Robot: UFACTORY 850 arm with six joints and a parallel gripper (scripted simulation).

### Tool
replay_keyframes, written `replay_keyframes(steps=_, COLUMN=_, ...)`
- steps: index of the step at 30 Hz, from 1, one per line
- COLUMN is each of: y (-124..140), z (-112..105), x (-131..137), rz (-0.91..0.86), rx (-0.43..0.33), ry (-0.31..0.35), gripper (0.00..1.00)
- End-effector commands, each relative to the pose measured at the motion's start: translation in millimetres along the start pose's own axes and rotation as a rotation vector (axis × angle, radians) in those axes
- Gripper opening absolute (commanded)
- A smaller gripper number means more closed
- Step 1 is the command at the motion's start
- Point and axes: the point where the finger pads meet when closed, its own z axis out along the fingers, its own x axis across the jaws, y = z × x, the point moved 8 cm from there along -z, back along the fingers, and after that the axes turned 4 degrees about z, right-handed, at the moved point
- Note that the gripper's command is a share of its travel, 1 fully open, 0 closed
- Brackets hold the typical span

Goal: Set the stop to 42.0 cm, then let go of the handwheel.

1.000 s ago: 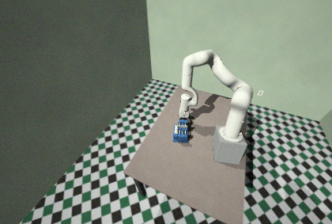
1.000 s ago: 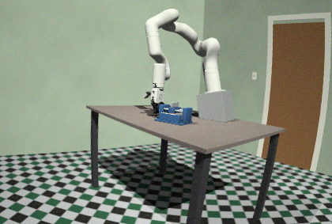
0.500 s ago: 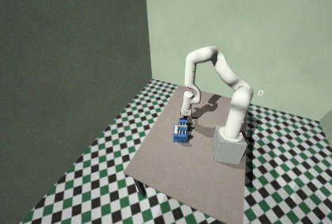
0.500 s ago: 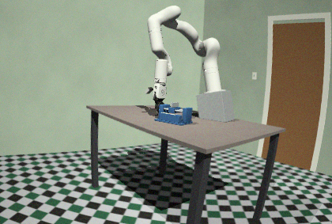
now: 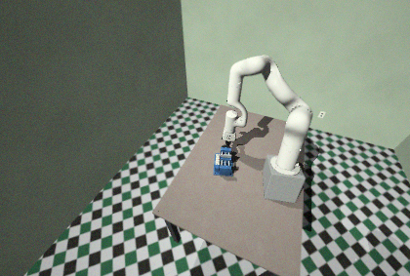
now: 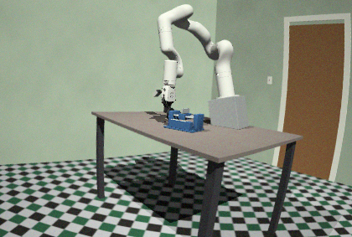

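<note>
Green walls are surrounding my desk (image 6: 235, 141), where the blue stop fixture (image 6: 184, 123) is sitting near the middle. My tool (image 6: 168, 107) is clenching its handwheel (image 6: 169, 114) at the fixture's end; I judge I'm turning toward 42.0 cm, releasing afterwards.

A white arm (image 6: 173, 18) rises from a pale grey pedestal (image 6: 240, 119) on a dull brown table (image 6: 235, 140) with dark grey legs. The fixture (image 6: 184, 124) on the table is bright blue with small light-grey parts. The gripper (image 6: 168, 107) is dark beneath a white wrist. The floor (image 6: 63, 211) is a checker of green, black and white. Walls (image 6: 84, 35) are pale green, and a brown door (image 6: 314, 98) sits in a white frame.
</note>
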Motion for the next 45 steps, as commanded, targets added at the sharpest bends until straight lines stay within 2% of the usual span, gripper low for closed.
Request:
replay_keyframes(steps=1, y=0.1, z=-3.6, x=-6.3, rz=0.000, rx=0.000, ry=0.001, gripper=0.06)
replay_keyframes(steps=20, y=1.8, z=-2.3, x=-30.5, rz=0.000, rx=0.000, ry=0.001, gripper=0.06)
replay_keyframes(steps=27, y=2.7, z=17.5, x=-44.0, rz=0.000, rx=0.000, ry=0.001, gripper=0.06)
replay_keyframes(steps=45, y=2.3, z=39.5, x=-37.5, rz=0.000, rx=0.000, ry=0.001, gripper=0.06)
